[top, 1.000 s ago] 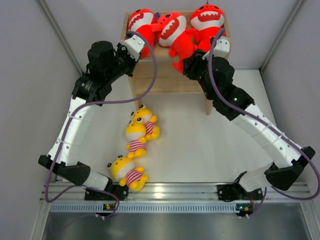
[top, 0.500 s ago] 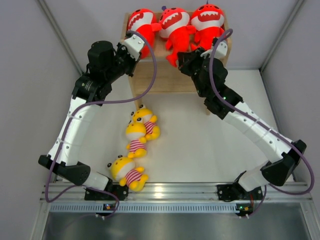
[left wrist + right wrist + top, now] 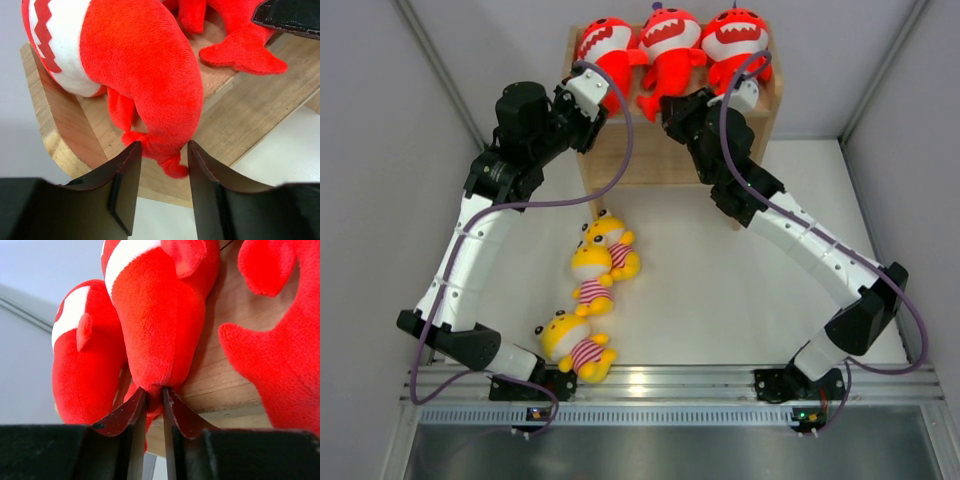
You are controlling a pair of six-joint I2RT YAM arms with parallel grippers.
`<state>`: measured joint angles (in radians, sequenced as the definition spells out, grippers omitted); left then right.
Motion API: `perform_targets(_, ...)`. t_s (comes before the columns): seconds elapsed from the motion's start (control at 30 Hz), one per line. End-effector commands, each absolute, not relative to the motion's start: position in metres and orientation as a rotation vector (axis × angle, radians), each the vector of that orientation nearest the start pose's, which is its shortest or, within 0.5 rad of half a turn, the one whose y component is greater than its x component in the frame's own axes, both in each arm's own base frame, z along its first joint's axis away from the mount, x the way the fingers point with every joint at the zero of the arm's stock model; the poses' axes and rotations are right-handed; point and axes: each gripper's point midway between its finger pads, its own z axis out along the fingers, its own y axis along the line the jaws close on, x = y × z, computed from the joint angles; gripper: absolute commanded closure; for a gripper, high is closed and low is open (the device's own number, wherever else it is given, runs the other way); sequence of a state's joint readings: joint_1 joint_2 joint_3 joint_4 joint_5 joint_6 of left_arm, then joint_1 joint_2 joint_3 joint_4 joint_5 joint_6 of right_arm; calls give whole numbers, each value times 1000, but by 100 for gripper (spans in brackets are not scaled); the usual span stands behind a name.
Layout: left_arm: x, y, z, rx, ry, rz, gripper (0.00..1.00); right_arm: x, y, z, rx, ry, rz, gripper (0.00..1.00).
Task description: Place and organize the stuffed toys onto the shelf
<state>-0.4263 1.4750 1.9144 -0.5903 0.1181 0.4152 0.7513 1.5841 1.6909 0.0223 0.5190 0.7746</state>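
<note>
Three red sharks sit in a row on top of the wooden shelf (image 3: pixel 620 165): the left shark (image 3: pixel 603 50), the middle shark (image 3: pixel 667 45) and the right shark (image 3: pixel 735 40). My left gripper (image 3: pixel 595 100) (image 3: pixel 162 150) is open; the left shark's (image 3: pixel 140 65) tail tip lies loosely between its fingers. My right gripper (image 3: pixel 660 103) (image 3: pixel 154 395) is shut on the tail of the middle shark (image 3: pixel 160 315), at the shelf's (image 3: pixel 235 375) front edge. Three yellow striped toys (image 3: pixel 610 240) (image 3: pixel 592 278) (image 3: pixel 575 345) lie on the table below the left arm.
White walls close in the table on both sides and at the back. The shelf's lower tier (image 3: pixel 650 170) juts toward the arms under both wrists. In the left wrist view the right arm's dark gripper (image 3: pixel 290 17) is near the middle shark's fin (image 3: pixel 240 50).
The right arm carried the middle shark back and set it upright between the other two. The left gripper's jaws have parted from the left shark's tail.
</note>
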Motion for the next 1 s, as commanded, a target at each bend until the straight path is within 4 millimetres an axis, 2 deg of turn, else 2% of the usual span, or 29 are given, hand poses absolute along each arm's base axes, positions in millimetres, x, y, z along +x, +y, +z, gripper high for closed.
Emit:
perform_targets(0.0,385,-179,488,742,1456,-113,51,401,281,496,467,1367,898,79)
perform_targets(0.03,383,-178,487,746,1456,-110,44,399,280,499,449,1359,892,75)
perform_targets(0.07,381,-179,488,761,1446,-109,40,393,278,504,435,1355,897,65)
perform_targets(0.2,366,-173,496,780,1420,-97,24,381,273,504,361,1379,866,38)
perform_targets(0.3,351,-170,499,809,1416,-108,17,371,267,508,314,1387,843,26)
perform_targets(0.33,342,-171,502,824,1401,-126,13,367,265,511,283,1382,824,24)
perform_targets(0.4,330,-170,500,854,1409,-148,10,360,265,505,212,1420,781,18)
perform_targets(0.47,312,-167,504,872,1400,-169,10,348,268,507,119,1425,784,16)
perform_targets(0.5,302,-165,499,888,1423,-178,10,345,269,498,53,1448,745,16)
perform_targets(0.57,279,-158,496,909,1437,-199,10,324,269,500,-47,1439,759,16)
perform_targets(0.6,267,-154,481,935,1494,-213,10,321,271,479,-115,1472,711,16)
perform_targets(0.63,258,-150,475,946,1517,-220,10,303,270,480,-163,1456,720,16)
perform_targets(0.67,251,-144,468,945,1546,-213,10,294,273,470,-209,1463,706,16)
perform_targets(0.7,237,-135,465,938,1565,-200,10,290,280,437,-294,1506,655,16)
perform_targets(0.73,220,-116,421,950,1719,-162,10,257,308,396,-451,1537,698,14)
perform_targets(0.77,220,-115,421,951,1721,-161,10,257,308,395,-452,1537,699,14)
perform_targets(0.8,219,-105,408,932,1765,-113,10,246,322,359,-532,1589,735,14)
perform_targets(0.83,215,-94,385,933,1832,-79,10,236,336,350,-567,1579,792,14)
perform_targets(0.93,216,-65,350,869,1952,46,11,218,372,285,-719,1660,871,14)
perform_targets(0.97,216,-62,325,883,2018,48,11,218,379,275,-739,1669,884,13)
